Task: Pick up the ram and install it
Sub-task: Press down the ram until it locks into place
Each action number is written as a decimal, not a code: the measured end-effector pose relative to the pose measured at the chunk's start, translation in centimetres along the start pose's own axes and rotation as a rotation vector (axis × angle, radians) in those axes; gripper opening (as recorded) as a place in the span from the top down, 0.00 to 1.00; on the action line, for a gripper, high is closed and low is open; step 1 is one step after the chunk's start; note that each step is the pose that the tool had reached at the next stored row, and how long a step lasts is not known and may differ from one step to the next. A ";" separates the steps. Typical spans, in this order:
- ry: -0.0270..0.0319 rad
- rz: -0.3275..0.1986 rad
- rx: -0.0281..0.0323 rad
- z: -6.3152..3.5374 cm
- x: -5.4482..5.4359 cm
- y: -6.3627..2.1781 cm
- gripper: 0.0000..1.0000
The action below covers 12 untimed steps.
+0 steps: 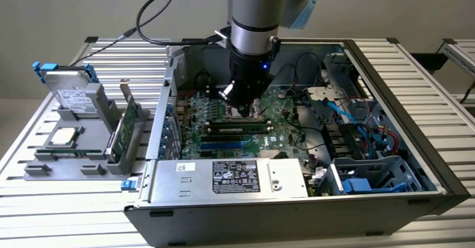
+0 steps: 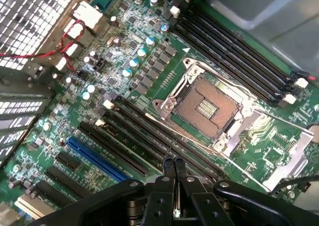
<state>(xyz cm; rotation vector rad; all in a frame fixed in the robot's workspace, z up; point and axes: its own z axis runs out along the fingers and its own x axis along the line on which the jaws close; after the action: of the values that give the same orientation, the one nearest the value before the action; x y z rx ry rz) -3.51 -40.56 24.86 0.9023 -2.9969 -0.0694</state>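
The tool [image 2: 173,162], fingers pressed together and holding nothing, hovers over the motherboard [image 2: 149,81] inside the open case [image 1: 415,109]; the ram [image 1: 239,128] sits seated in a slot beside the empty socket [image 2: 207,106].

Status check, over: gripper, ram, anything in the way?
Gripper shut, nothing in it, low over motherboard by the open CPU socket. Ram looks seated in a slot nearby. No obstruction seen.

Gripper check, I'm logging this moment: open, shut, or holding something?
Gripper: shut, fingertips together with nothing between them, above the motherboard beside the empty processor socket.
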 end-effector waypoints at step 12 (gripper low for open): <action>-0.0075 0.189 0.0003 0.50 0.0 -0.03 0.90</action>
<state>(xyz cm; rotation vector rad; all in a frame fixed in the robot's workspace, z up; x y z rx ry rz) -3.51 -40.57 24.36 0.6158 -3.0717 -0.0704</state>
